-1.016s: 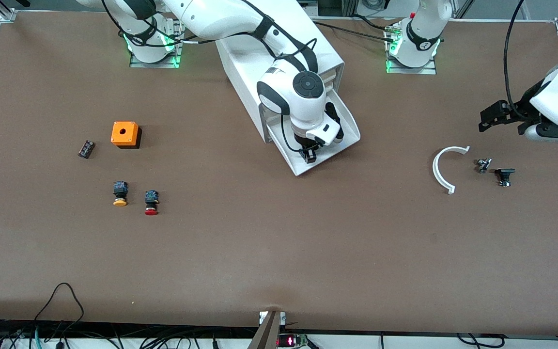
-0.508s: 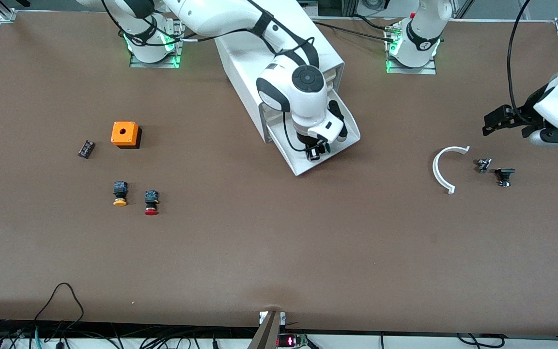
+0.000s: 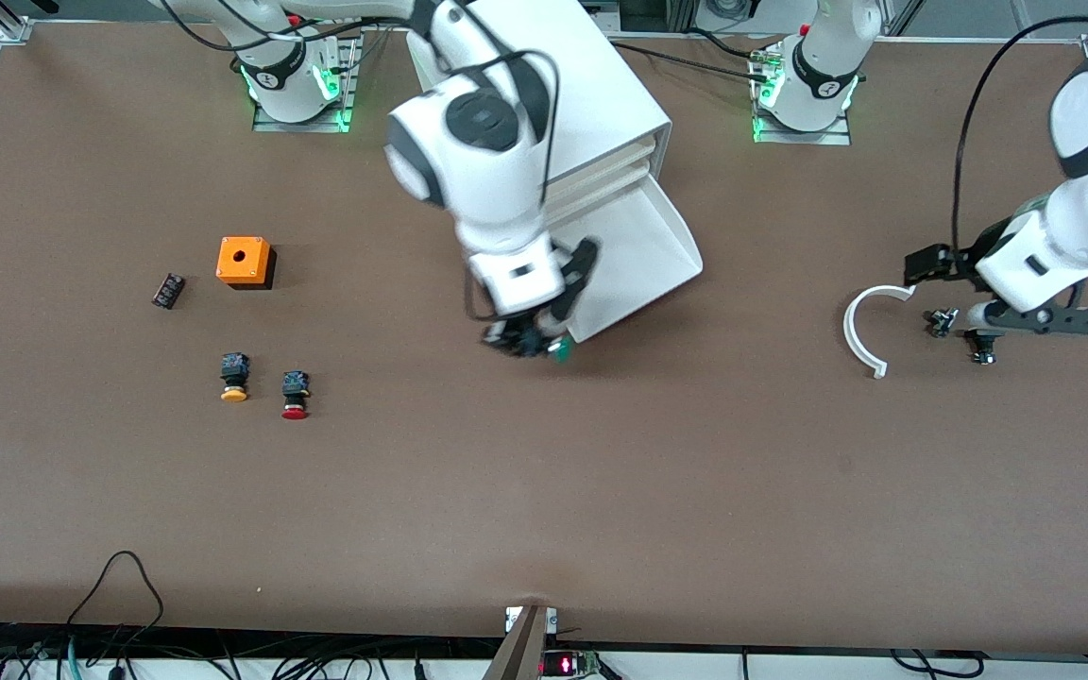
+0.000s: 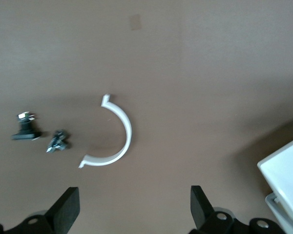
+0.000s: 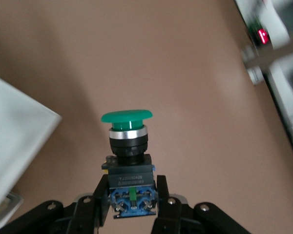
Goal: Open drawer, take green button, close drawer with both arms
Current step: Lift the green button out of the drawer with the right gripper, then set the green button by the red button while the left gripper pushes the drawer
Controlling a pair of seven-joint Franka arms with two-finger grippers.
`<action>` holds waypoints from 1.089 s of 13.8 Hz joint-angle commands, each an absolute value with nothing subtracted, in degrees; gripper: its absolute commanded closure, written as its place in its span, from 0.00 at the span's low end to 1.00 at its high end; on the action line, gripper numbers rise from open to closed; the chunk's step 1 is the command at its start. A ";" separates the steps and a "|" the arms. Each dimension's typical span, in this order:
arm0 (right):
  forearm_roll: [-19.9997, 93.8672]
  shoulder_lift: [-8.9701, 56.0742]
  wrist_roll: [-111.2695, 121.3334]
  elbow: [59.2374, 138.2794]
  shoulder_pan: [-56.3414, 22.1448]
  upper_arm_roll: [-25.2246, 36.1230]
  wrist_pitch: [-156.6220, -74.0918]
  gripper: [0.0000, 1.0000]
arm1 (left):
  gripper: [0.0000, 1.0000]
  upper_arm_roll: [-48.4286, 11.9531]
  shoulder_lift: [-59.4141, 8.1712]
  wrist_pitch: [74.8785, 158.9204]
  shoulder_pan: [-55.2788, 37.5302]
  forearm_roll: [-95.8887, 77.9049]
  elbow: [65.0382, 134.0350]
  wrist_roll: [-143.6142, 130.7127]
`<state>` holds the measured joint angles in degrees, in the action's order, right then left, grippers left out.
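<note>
The white cabinet (image 3: 563,85) stands near the arms' bases, its bottommost drawer (image 3: 643,250) pulled open. My right gripper (image 3: 530,340) is up over the bare table just off the drawer's front corner, shut on the green-capped button (image 3: 558,349). In the right wrist view the button (image 5: 128,146) sits upright between my fingers, its black-blue body clamped, with the drawer's corner (image 5: 14,141) beside it. My left gripper (image 3: 955,283) is open and empty over the white arc piece (image 3: 860,331) toward the left arm's end of the table; the arc piece (image 4: 115,141) also shows in the left wrist view.
An orange box (image 3: 244,261), a small black part (image 3: 167,290), a yellow-capped button (image 3: 234,376) and a red-capped button (image 3: 295,394) lie toward the right arm's end. Two small dark parts (image 3: 943,321) (image 3: 982,351) lie beside the arc piece.
My right gripper has lifted the green button out of the drawer and carried it off the drawer's front corner. My left gripper has come down and moved toward the arc piece.
</note>
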<state>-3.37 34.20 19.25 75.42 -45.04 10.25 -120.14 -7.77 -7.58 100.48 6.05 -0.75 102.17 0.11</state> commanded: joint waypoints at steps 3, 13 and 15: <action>-2.72 28.04 0.81 97.01 -37.55 13.79 -125.14 0.88 | 0.00 -7.47 -19.14 116.33 -1.74 -6.23 103.61 -21.14; -0.53 32.62 -8.78 102.75 -32.52 13.19 -135.19 0.00 | 0.00 -13.25 -26.99 141.15 -17.67 -13.08 118.46 -44.82; 2.79 30.42 -10.89 100.65 -32.61 12.74 -131.86 0.00 | 0.00 -17.38 -26.46 141.07 -17.84 -13.45 120.31 -44.82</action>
